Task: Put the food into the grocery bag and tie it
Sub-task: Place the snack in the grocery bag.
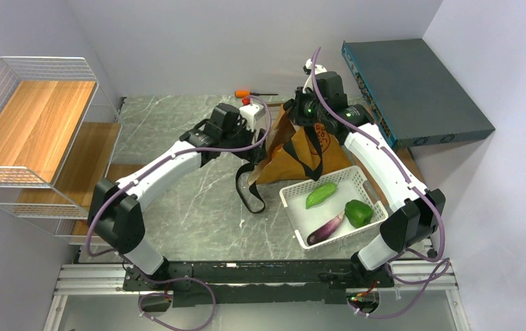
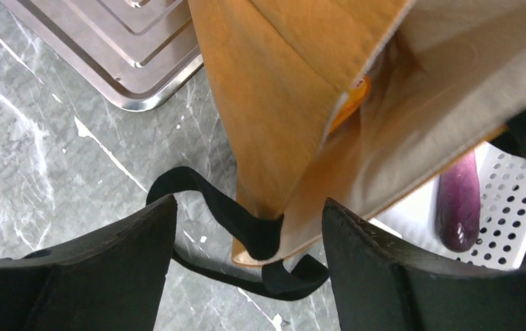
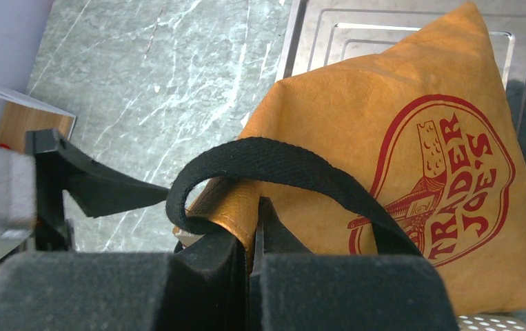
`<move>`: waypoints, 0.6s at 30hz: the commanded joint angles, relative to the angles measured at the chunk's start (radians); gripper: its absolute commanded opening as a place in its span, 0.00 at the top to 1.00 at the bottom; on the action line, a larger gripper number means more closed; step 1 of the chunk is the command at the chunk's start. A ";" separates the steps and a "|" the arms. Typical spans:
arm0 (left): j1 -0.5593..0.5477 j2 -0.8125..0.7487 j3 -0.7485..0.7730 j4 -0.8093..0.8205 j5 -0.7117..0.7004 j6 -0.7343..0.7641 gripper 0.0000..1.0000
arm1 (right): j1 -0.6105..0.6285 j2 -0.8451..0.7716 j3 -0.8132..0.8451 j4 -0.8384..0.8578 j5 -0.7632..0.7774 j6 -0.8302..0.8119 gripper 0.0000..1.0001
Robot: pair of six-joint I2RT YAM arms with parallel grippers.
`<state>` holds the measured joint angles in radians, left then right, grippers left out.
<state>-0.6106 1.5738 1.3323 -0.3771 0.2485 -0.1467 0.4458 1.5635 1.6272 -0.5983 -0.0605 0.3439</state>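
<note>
The grocery bag (image 1: 294, 162) is ochre fabric with a red print, and it is lifted into a peak at the table's middle. My right gripper (image 3: 254, 207) is shut on the bag's folded top edge (image 3: 236, 207), with a black strap (image 3: 280, 158) looping over it. My left gripper (image 2: 249, 203) is open just left of the bag; a hanging bag corner (image 2: 274, 189) and a strap loop (image 2: 246, 224) lie between its fingers, untouched. Inside the pale lining shows an orange-yellow packet (image 2: 351, 102). A purple oblong vegetable (image 2: 458, 200) lies in the white basket (image 1: 294, 200).
The basket also holds a green pepper (image 1: 358, 212) and a long green vegetable (image 1: 320, 195). A steel tray (image 2: 129, 48) lies behind the bag. A wire shelf with wooden boards (image 1: 32, 124) stands at the left, a dark flat box (image 1: 415, 89) at the back right, a screwdriver (image 1: 246, 93) at the back.
</note>
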 commanded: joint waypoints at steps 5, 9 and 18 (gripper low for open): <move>-0.006 0.062 0.030 0.070 -0.039 -0.056 0.27 | 0.002 -0.046 0.034 0.089 0.004 0.006 1.00; -0.006 0.093 0.033 0.074 0.004 -0.076 0.37 | 0.002 -0.054 0.028 0.089 0.004 0.006 1.00; -0.006 0.135 0.097 0.000 0.123 -0.063 1.00 | 0.003 -0.058 0.024 0.092 0.001 0.007 1.00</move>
<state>-0.6125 1.6939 1.3651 -0.3412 0.3233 -0.2214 0.4461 1.5631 1.6253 -0.5991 -0.0574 0.3428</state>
